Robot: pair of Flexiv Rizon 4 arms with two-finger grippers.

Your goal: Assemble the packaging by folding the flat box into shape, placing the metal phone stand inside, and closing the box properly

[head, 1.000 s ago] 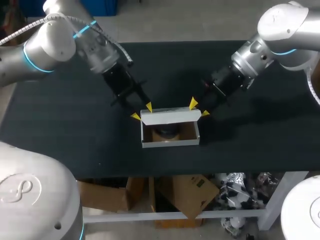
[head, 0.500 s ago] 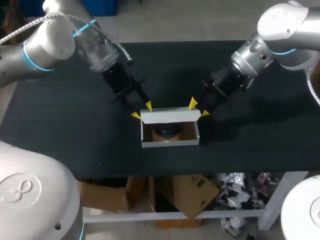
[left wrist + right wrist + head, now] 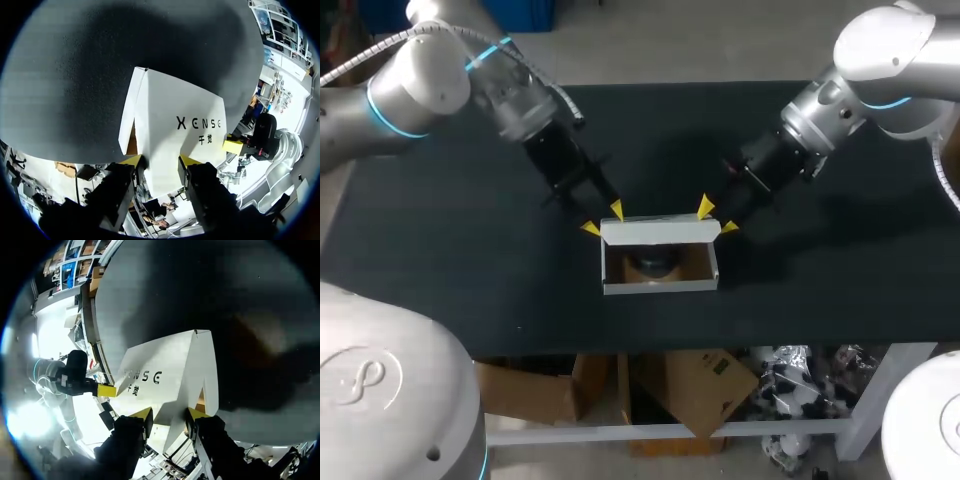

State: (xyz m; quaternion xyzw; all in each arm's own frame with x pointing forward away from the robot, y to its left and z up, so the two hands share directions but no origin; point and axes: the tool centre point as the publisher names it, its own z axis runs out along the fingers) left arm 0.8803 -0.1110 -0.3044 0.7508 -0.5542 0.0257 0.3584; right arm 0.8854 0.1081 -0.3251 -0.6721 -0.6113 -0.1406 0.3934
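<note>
While its lid (image 3: 658, 232) stands half-raised, white box (image 3: 660, 284) sits mid-surface (image 3: 450, 270), near the front edge. Metal phone stand (image 3: 650, 266) is inside, partly hidden. Left gripper (image 3: 604, 220) is parted, straddling the lid's rear left corner. Right gripper (image 3: 717, 217) is likewise parted at the rear right corner. Firm contact can't be made out.

1 table (image 3: 430, 270) with a matte black top spans the head view from side to side, both its far and near edges showing, and below the near edge 1 white leg (image 3: 873, 395) at the right meets 1 white crossbar (image 3: 570, 433) running under the top.
</note>
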